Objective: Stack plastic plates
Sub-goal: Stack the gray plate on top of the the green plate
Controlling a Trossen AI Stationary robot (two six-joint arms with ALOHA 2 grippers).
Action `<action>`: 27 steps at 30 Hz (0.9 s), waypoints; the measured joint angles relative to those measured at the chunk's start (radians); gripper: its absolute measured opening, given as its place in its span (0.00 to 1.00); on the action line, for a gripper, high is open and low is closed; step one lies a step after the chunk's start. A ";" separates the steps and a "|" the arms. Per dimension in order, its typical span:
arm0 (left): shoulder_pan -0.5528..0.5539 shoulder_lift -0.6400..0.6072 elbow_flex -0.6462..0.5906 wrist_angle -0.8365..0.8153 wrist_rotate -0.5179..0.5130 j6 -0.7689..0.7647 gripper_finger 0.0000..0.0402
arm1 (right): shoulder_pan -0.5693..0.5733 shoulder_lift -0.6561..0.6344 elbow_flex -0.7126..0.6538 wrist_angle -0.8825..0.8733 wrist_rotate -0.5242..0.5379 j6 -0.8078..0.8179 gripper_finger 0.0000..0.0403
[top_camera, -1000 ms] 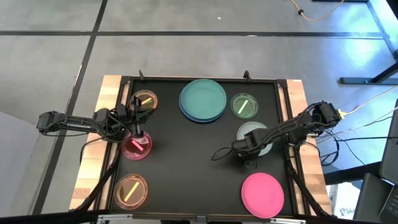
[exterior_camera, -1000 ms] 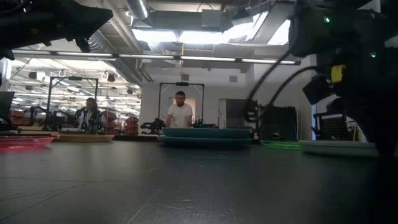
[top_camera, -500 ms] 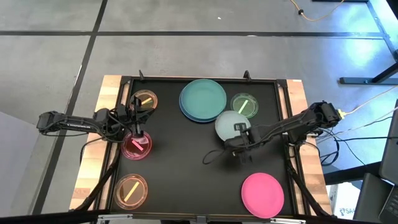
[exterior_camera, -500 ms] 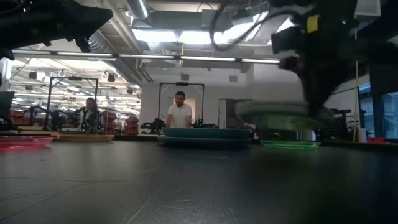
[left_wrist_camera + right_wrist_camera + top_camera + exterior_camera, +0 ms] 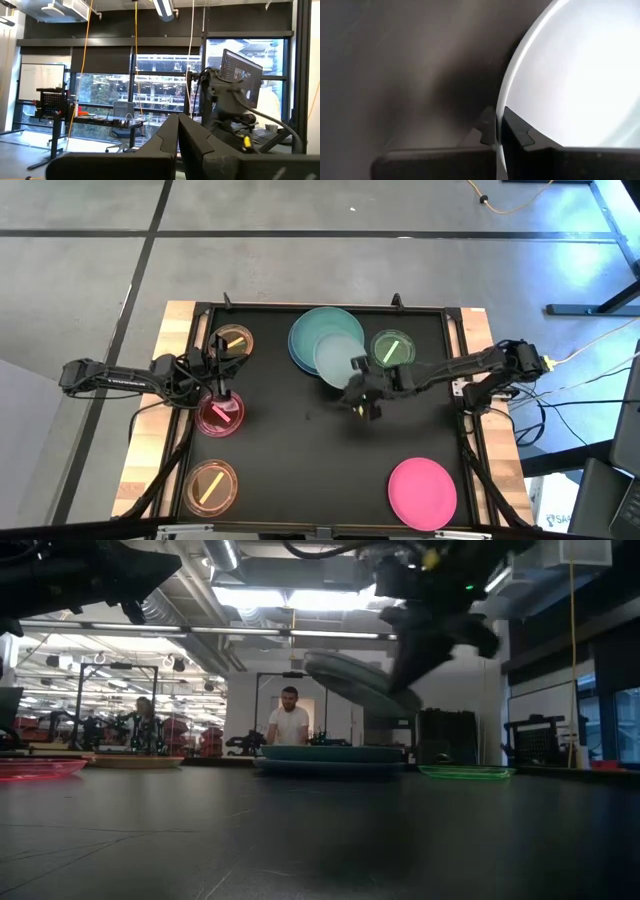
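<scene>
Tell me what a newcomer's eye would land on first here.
The right gripper holds a grey-green plate by its rim, tilted in the air above the teal and blue stack at the table's far middle. Next, the bright pink plate at the near right. The left gripper waits over the red plate.

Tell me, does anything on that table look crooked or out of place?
Only one thing: the grey-green plate hangs tilted in the air above the teal plate stack, pinched at its rim by the right gripper. The other plates lie flat. The left gripper waits over the red plate.
</scene>
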State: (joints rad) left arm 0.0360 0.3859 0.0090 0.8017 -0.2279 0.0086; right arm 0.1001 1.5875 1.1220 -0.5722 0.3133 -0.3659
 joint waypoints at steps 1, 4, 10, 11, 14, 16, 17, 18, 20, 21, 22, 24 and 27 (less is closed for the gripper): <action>0.000 0.000 0.000 0.000 0.000 0.000 0.02 | -0.026 0.000 0.000 0.029 -0.022 -0.012 0.00; 0.000 0.000 0.000 0.001 0.000 0.000 0.02 | -0.103 0.000 0.000 0.110 -0.110 -0.034 0.00; 0.000 0.000 0.000 0.002 0.000 0.001 0.02 | -0.251 0.007 -0.001 0.258 -0.225 -0.043 0.00; 0.000 0.000 0.000 0.001 0.000 0.001 0.02 | -0.272 0.012 -0.001 0.286 -0.241 -0.043 0.00; 0.000 0.000 0.000 0.001 0.000 0.001 0.02 | -0.328 0.046 -0.001 0.349 -0.279 -0.040 0.00; 0.000 0.000 0.000 0.001 0.000 0.001 0.02 | -0.358 0.075 -0.001 0.370 -0.289 -0.039 0.00; 0.000 0.000 0.000 0.001 0.000 0.001 0.02 | -0.371 0.091 -0.002 0.375 -0.289 -0.039 0.00; 0.000 0.000 0.000 0.000 0.000 0.001 0.02 | -0.382 0.107 -0.002 0.381 -0.289 -0.040 0.00; 0.000 0.000 0.000 0.002 0.000 0.001 0.02 | -0.397 0.140 -0.002 0.381 -0.290 -0.039 0.00; 0.000 0.000 0.000 0.001 0.000 0.002 0.02 | -0.401 0.154 -0.003 0.381 -0.289 -0.033 0.00; 0.000 0.000 0.000 0.001 0.000 0.002 0.02 | -0.405 0.168 -0.003 0.382 -0.291 -0.027 0.00; 0.000 0.000 0.000 0.002 0.000 0.002 0.02 | -0.403 0.192 -0.003 0.382 -0.291 -0.025 0.00; 0.000 0.000 0.000 0.002 0.000 0.002 0.02 | -0.402 0.221 -0.003 0.381 -0.292 -0.023 0.00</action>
State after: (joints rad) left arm 0.0364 0.3862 0.0090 0.8036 -0.2276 0.0101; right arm -0.3016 1.8082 1.1194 -0.1911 0.0216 -0.3893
